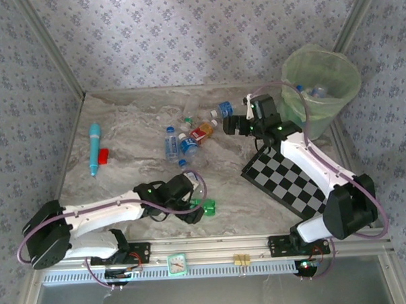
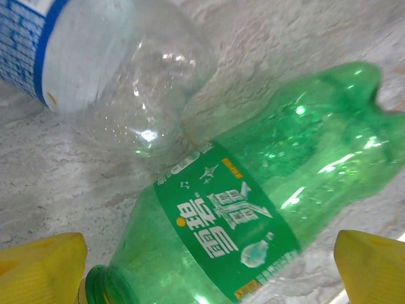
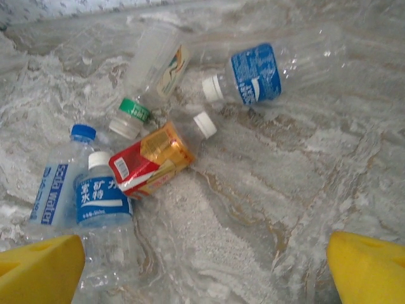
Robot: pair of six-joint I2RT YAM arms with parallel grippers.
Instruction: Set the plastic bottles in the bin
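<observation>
The green bottle point(image 2: 253, 209) lies flat on the bench point(image 2: 57, 183), between the wide-open fingers of the left hand point(image 2: 205, 269). A clear bottle point(image 2: 126, 76) touches it. If the hand squeezes, the round bottle may roll or pop out. Its long side runs slanted, with the neck down-left and the bottom up-right. The right hand point(image 3: 202, 272) is open too, above the other bottles point(image 3: 101, 196).

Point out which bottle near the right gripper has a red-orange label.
The white-capped bottle lying in the middle of the cluster; its label is red and orange, while the other bottles wear blue or pale labels.
</observation>
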